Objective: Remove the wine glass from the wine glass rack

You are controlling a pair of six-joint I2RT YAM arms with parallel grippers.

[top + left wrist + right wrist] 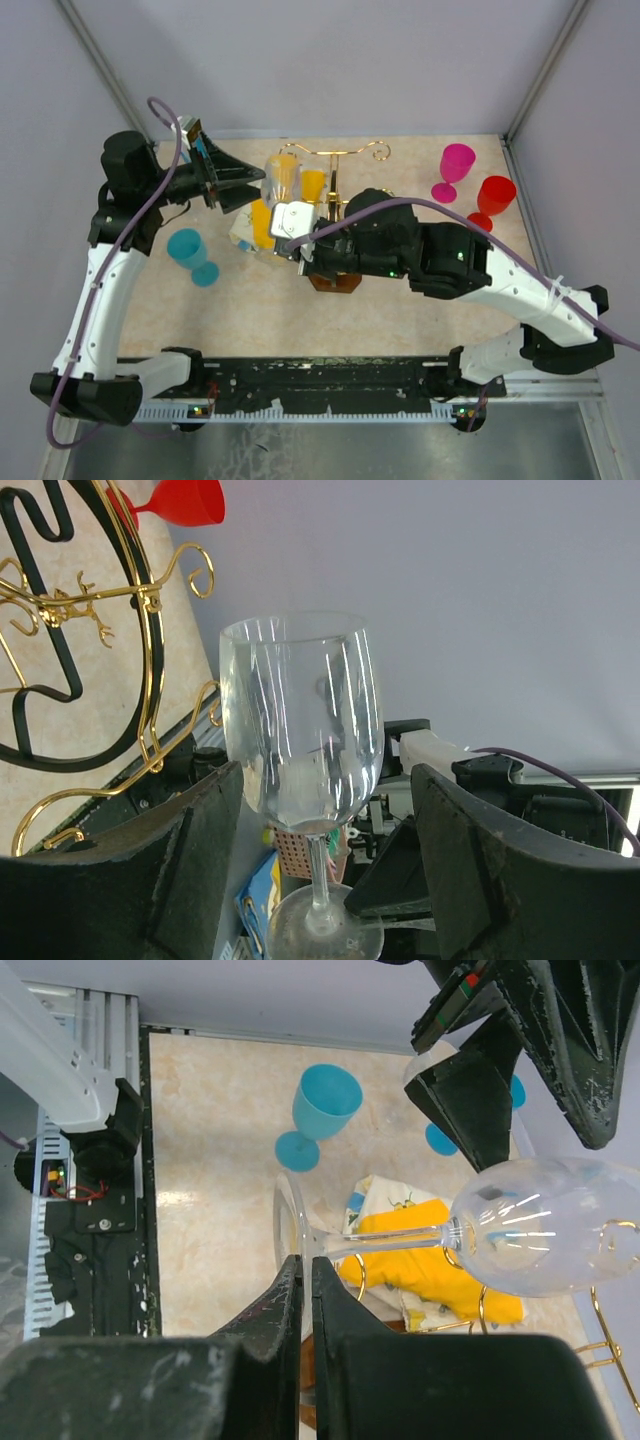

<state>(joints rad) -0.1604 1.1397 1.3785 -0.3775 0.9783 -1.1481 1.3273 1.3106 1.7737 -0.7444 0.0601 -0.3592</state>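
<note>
Gold rack [148,602] scrolls and yellow cloth [420,1270] seemingly crowd the glass [300,720].

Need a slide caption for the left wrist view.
Open left gripper flanks the clear wine glass, gold rack alongside.

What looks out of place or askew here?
The wine glass lies sideways in the air, pinched only at the rim of its foot by the right gripper. A yellow cloth lies crumpled beneath it.

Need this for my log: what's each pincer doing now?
Left pincer: open around the wine glass bowl.
Right pincer: shut on the wine glass's foot.
</note>
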